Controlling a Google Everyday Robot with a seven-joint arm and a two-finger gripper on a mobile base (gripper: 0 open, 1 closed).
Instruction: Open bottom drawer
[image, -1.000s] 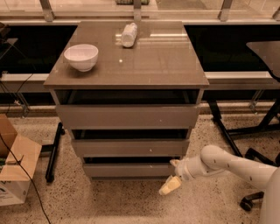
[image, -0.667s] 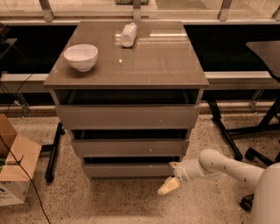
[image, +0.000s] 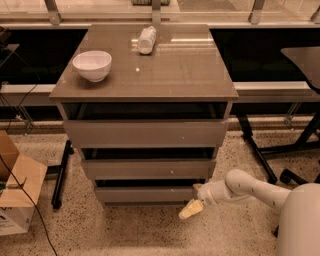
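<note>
The bottom drawer (image: 145, 194) is the lowest of three grey-taupe handle-less fronts in the cabinet, with a dark gap above it. It stands slightly out from the cabinet body. My gripper (image: 194, 201) is at the right end of this drawer front, close against it, with its pale yellow tip hanging down towards the floor. My white arm (image: 250, 189) reaches in from the lower right. The middle drawer (image: 147, 169) and the top drawer (image: 145, 133) sit above it.
A white bowl (image: 92, 65) and a white bottle lying on its side (image: 146, 40) rest on the cabinet top (image: 170, 70). A cardboard box (image: 15, 195) stands on the speckled floor at left. Black desk and chair legs (image: 260, 150) stand at right.
My arm has shifted a little to the left along the bottom drawer's right end. The drawers have not visibly moved.
</note>
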